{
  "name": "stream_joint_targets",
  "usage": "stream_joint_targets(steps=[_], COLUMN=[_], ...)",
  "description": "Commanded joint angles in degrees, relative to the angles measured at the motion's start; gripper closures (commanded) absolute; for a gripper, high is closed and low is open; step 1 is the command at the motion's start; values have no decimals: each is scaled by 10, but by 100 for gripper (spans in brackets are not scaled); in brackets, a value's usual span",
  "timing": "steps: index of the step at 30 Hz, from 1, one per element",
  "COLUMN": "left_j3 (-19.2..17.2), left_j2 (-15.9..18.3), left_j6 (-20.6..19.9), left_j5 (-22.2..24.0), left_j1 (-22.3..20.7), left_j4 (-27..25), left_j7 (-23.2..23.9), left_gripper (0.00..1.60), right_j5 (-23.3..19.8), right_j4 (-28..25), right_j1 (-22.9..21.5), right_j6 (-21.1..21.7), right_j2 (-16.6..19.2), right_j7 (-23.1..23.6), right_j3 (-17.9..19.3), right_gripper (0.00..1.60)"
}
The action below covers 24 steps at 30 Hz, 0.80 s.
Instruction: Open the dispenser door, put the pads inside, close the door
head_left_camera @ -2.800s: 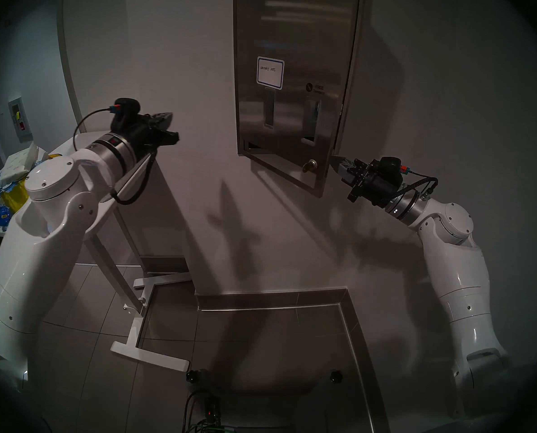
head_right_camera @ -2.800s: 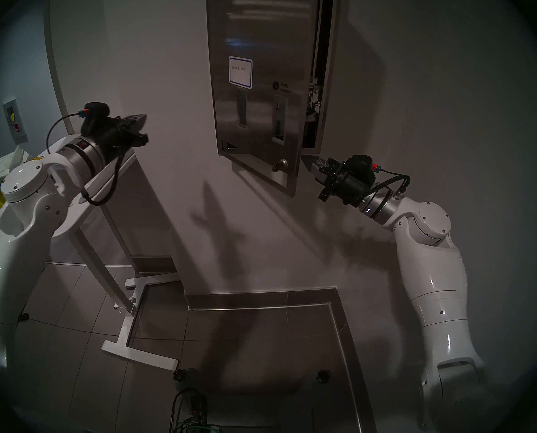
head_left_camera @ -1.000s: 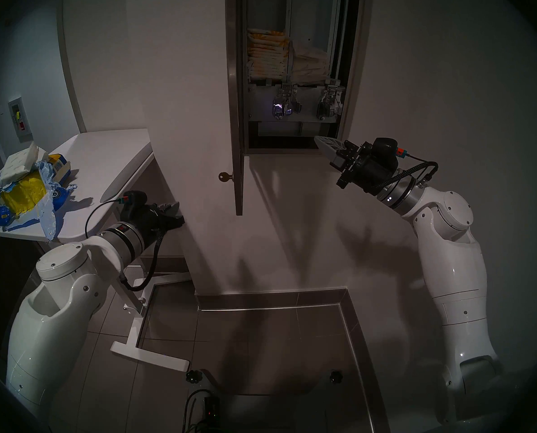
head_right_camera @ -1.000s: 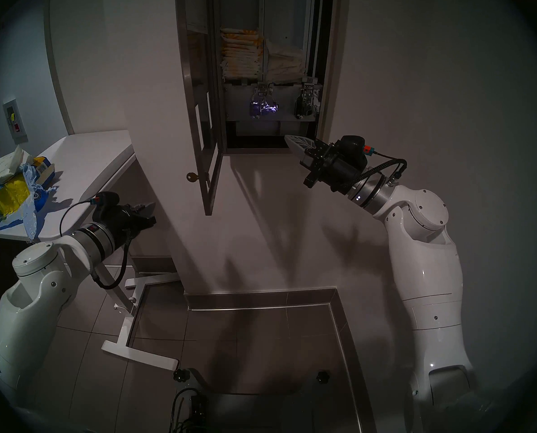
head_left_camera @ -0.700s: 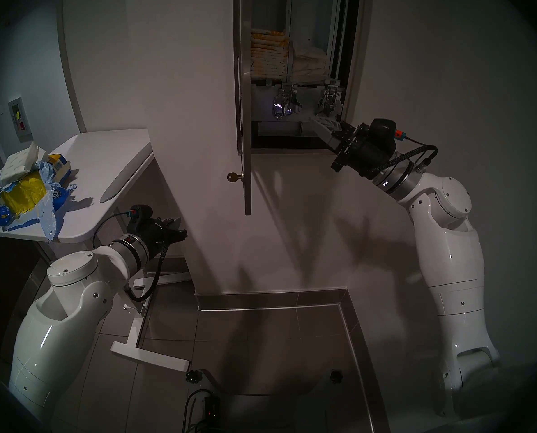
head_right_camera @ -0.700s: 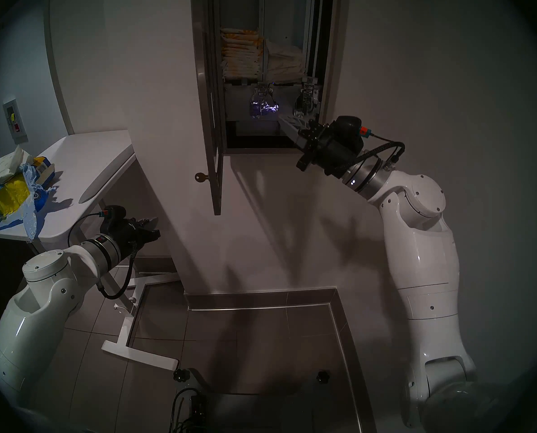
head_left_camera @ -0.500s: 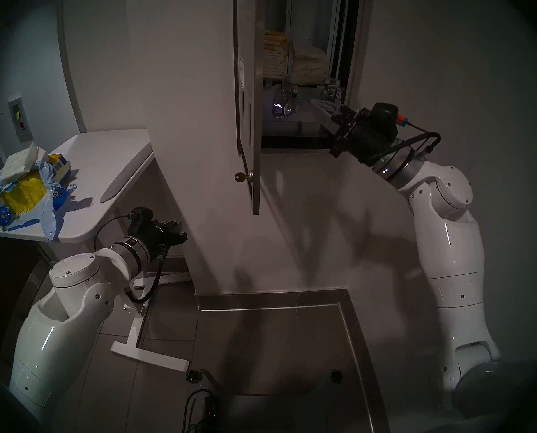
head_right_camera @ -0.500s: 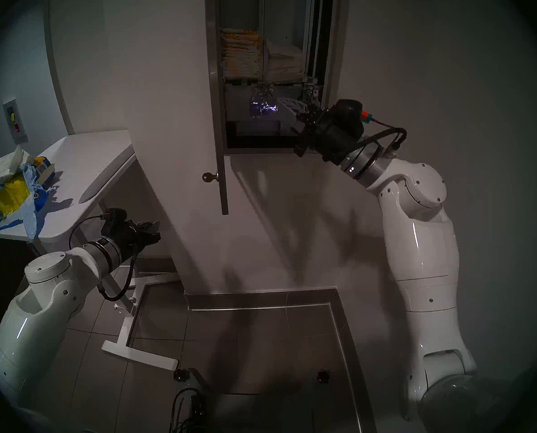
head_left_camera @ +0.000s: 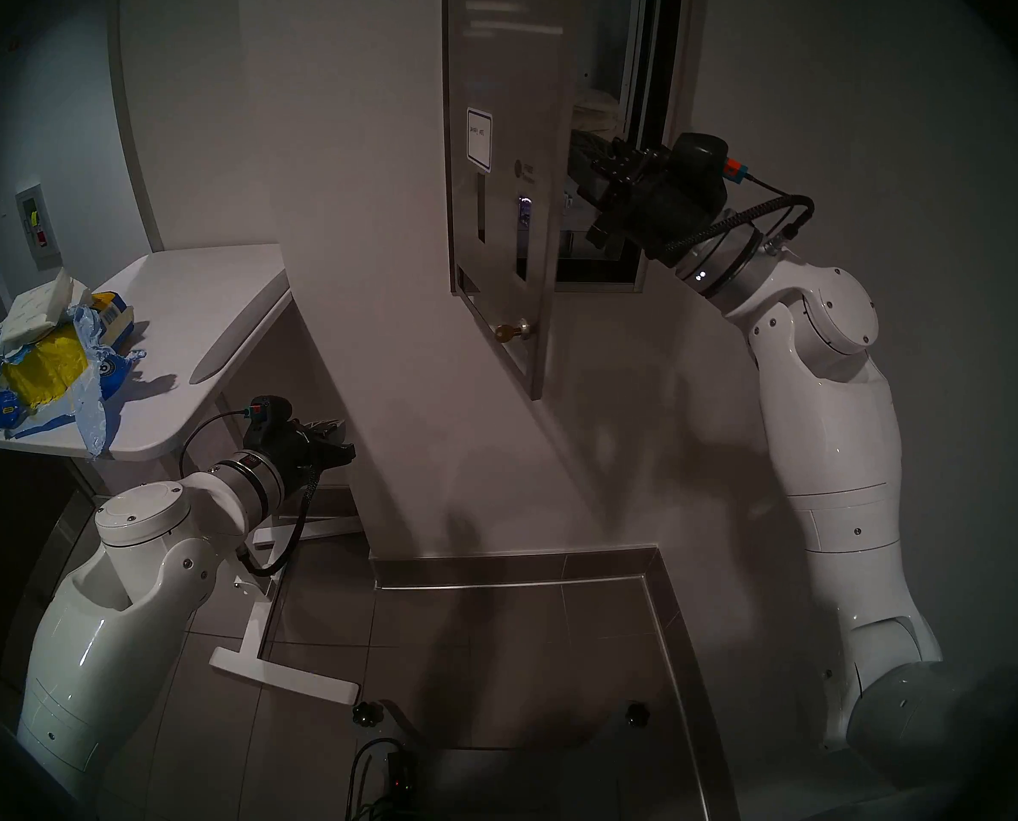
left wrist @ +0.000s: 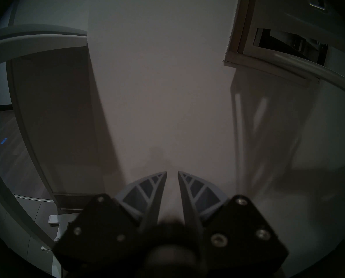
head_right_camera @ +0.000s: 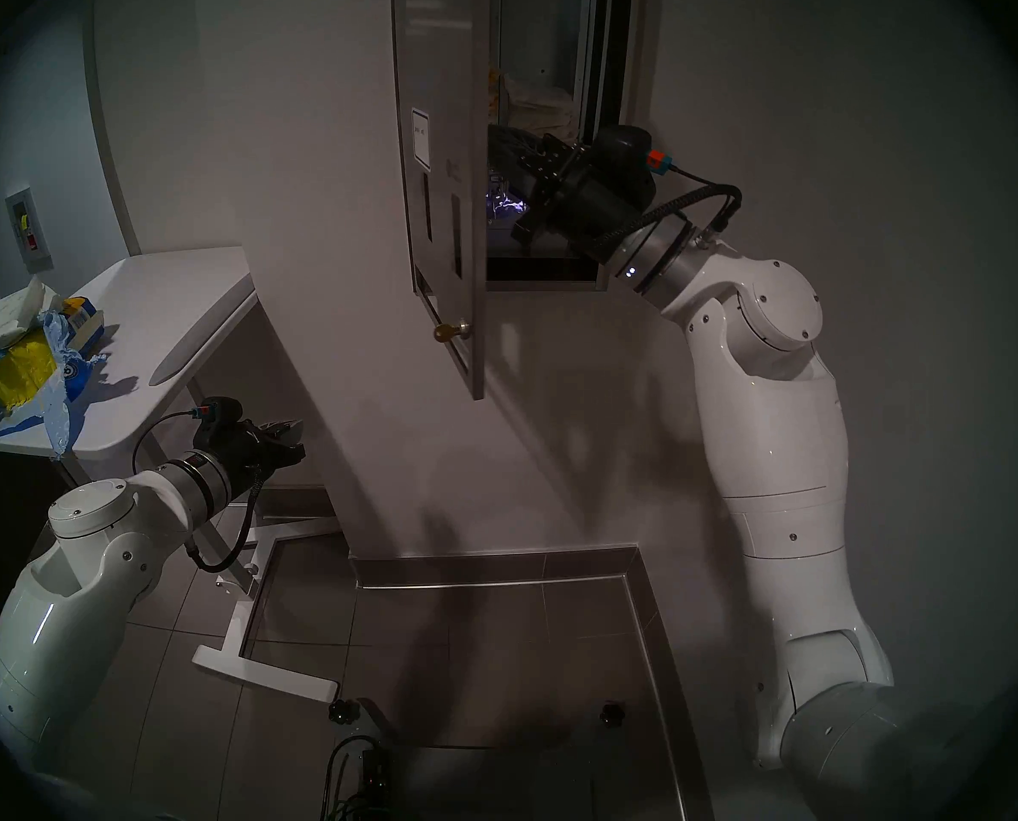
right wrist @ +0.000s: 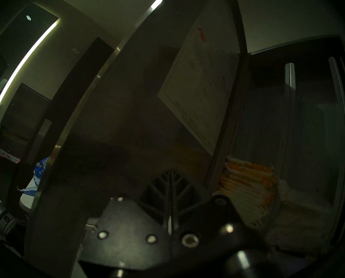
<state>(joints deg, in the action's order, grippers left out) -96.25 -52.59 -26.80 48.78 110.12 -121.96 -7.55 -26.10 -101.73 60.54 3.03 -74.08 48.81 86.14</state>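
I have the right claw (right wrist: 170,172) pressed together and empty, reaching up behind the dispenser door (head_left_camera: 497,168), its tips at the door's inner face near the white instruction sheet (right wrist: 199,95). The door stands only part open, swung out from its left hinge edge, with its key (head_left_camera: 505,331) sticking out low down. I judge the opening step is unfinished: to do it well I should push steadily outward on the inner face, near the free edge, until the door is wide enough to stay clear, and keep my wrist out of the cabinet frame (head_left_camera: 651,121).

The left claw (left wrist: 172,172) hangs low by the wall, its fingers slightly spread and holding nothing. The pads (head_left_camera: 35,313) I must load lie on top of the torn blue wrapper (head_left_camera: 89,387) with its yellow bundles (head_left_camera: 44,378), at the far left end of the bench (head_left_camera: 198,304), well apart from the dispenser.

Inside, orange-printed pads (right wrist: 247,183) are stacked in the left column with paler packets (right wrist: 304,201) just beside them. The half-open door itself is the obstacle: it hangs between the bench and the compartment, so the left arm's path to the stack is blocked until it swings wider.
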Motion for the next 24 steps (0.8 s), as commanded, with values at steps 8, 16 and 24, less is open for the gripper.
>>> stream_joint_targets(steps=[8, 16, 24], left_j3=[-7, -7, -8], left_j2=[-2, -3, -5], left_j6=[14, 17, 18], left_j5=[-4, -7, -9], left_j1=[-11, -11, -10], left_j4=[-10, -9, -8], left_j7=[9, 13, 17], left_gripper=[90, 90, 90], right_j5=[14, 29, 66], right_j4=[13, 41, 72], right_j1=[-94, -131, -168], right_j6=[8, 15, 21], right_j2=[-59, -93, -140], right_j7=[3, 15, -2], right_j3=[-46, -74, -98], right_gripper=[160, 160, 160])
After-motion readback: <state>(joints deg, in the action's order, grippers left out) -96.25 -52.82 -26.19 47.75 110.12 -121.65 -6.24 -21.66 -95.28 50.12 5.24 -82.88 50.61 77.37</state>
